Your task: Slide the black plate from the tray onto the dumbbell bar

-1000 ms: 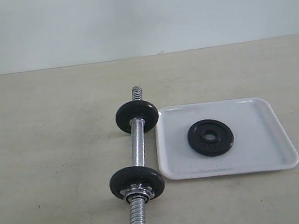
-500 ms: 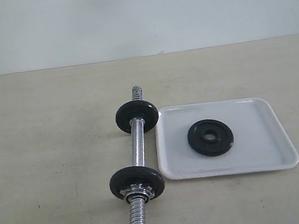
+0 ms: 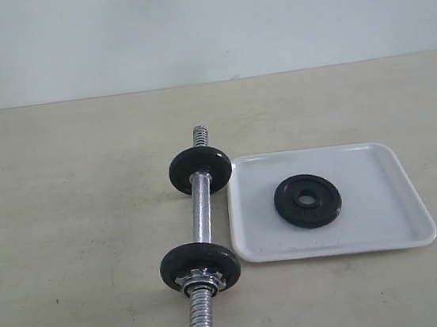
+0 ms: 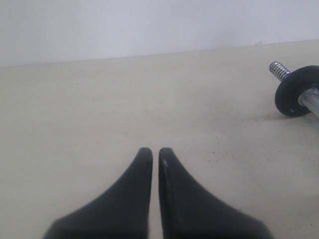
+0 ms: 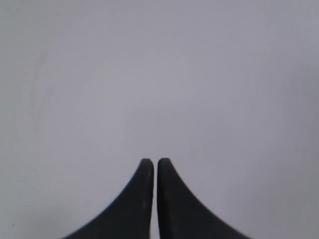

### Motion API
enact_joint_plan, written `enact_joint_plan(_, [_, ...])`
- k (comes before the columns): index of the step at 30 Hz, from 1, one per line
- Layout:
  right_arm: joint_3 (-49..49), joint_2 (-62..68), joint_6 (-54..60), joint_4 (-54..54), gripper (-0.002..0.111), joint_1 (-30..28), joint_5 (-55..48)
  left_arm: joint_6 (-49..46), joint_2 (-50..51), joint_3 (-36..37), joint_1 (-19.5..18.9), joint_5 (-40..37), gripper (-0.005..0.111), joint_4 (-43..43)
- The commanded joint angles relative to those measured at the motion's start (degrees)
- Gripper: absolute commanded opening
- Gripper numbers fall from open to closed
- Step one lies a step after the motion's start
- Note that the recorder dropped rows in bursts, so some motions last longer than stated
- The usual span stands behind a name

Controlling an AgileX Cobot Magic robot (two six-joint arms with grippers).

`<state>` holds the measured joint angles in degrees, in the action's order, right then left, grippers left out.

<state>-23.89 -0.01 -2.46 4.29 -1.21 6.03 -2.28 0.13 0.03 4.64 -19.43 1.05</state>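
Observation:
The black plate (image 3: pixel 308 200) lies flat near the middle of the white tray (image 3: pixel 374 232), which sits right of the dumbbell bar (image 3: pixel 201 213). The chrome bar lies on the table with a black disc near each end and a star nut by the near disc. Neither arm shows in the exterior view. My left gripper (image 4: pixel 155 151) is shut and empty, low over bare table, with the bar's far end and one disc (image 4: pixel 295 91) off to the side. My right gripper (image 5: pixel 152 162) is shut and empty, facing a plain pale surface; no task object appears there.
The beige table (image 3: pixel 75 229) runs back to a pale wall (image 3: pixel 201 22). The tray's left rim lies close beside the bar.

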Motion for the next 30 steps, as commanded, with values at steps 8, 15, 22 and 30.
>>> enact_joint_plan(8, [-0.4,0.0,-2.8,0.1,0.001,0.1,-7.6,-0.4,-0.1,0.0,0.2,13.8,0.004,-3.1])
enact_joint_plan(15, [-0.5,0.0,-10.4,0.4,0.001,0.1,-2.9,26.8,-0.1,0.0,0.2,49.8,0.004,-17.2])
enact_joint_plan(22, [-0.5,0.0,-11.1,1.3,0.001,0.1,-4.9,26.7,-0.1,0.0,0.2,69.8,0.004,-15.8])
enact_joint_plan(30, [-0.7,0.0,-21.5,1.4,0.001,0.1,-5.0,26.7,-0.1,0.0,0.2,69.6,0.004,-14.0])
